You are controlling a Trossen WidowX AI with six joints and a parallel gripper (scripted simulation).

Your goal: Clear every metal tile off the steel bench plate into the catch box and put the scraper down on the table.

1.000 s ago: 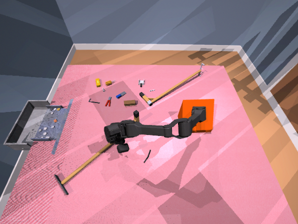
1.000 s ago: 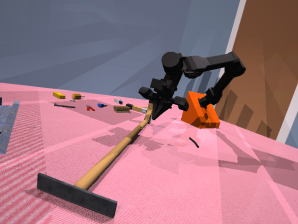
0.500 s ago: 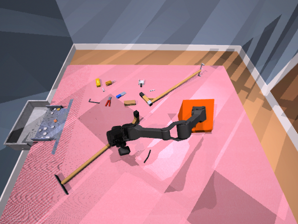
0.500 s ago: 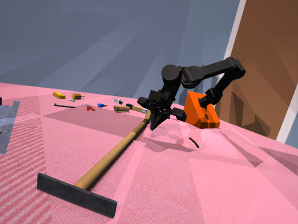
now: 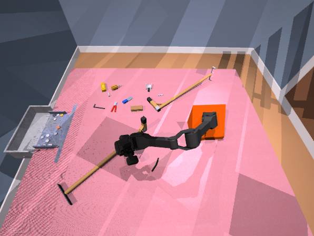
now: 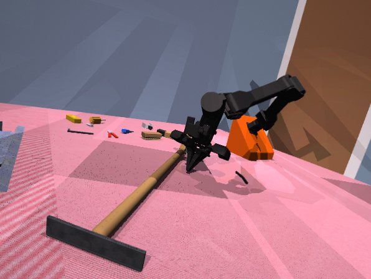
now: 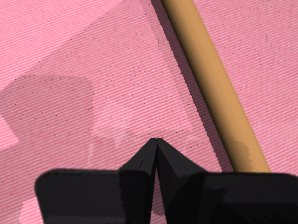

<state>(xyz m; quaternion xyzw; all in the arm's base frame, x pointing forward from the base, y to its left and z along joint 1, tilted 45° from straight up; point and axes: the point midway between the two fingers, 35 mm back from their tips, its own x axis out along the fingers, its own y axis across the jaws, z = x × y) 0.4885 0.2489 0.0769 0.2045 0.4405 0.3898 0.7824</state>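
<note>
The long scraper [image 5: 89, 172] [image 6: 134, 199] [image 7: 210, 75] lies flat on the pink table, its wooden handle running to a black blade [image 5: 64, 194] [image 6: 93, 243] at the near left. My gripper [image 5: 126, 153] [image 6: 188, 169] [image 7: 155, 143] is shut with nothing between the fingers; its tips point down at the table just beside the handle. The steel bench plate [image 5: 66, 118] [image 6: 9, 156] is at the far left with several small metal tiles [image 5: 47, 135] on it. The grey catch box [image 5: 18, 131] sits at its far end.
A second long stick with a hook [image 5: 184, 90] lies at the back. Small tools [image 5: 114, 107] [image 6: 112, 134] and blocks [image 5: 136, 108] are scattered behind the arm. The orange arm base [image 5: 208, 110] [image 6: 246, 143] is at right. A small black curved piece [image 5: 155, 164] [image 6: 241, 176] lies near the gripper.
</note>
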